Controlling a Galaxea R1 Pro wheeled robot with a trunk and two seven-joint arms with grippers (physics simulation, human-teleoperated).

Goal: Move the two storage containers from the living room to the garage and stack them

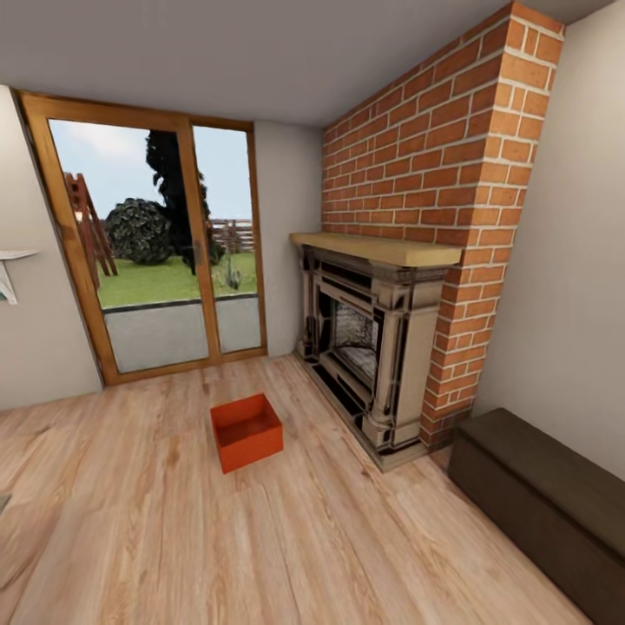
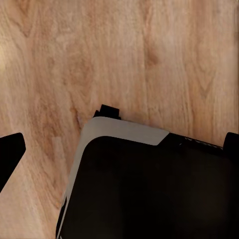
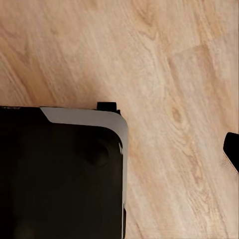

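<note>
One red-orange storage container (image 1: 247, 431) sits open-topped on the living room's light wood-plank flooring (image 1: 286, 538), a little in front of the fireplace and the glass doors. It is empty inside. My left gripper (image 2: 122, 154) hangs over the planks beside my own base, open, its dark fingertips (image 2: 10, 157) at the picture's opposite edges. Also open over bare planks is my right gripper (image 3: 119, 149), with one fingertip (image 3: 232, 151) showing. Neither gripper is near the container. The garage and its floor are out of view.
A beige ornate fireplace (image 1: 369, 347) under a red brick chimney (image 1: 434, 148) stands at the right. A long dark brown chest (image 1: 542, 503) lines the right wall. Wood-framed glass doors (image 1: 161, 252) lie ahead. My black and grey base (image 2: 149, 189) shows below both wrists.
</note>
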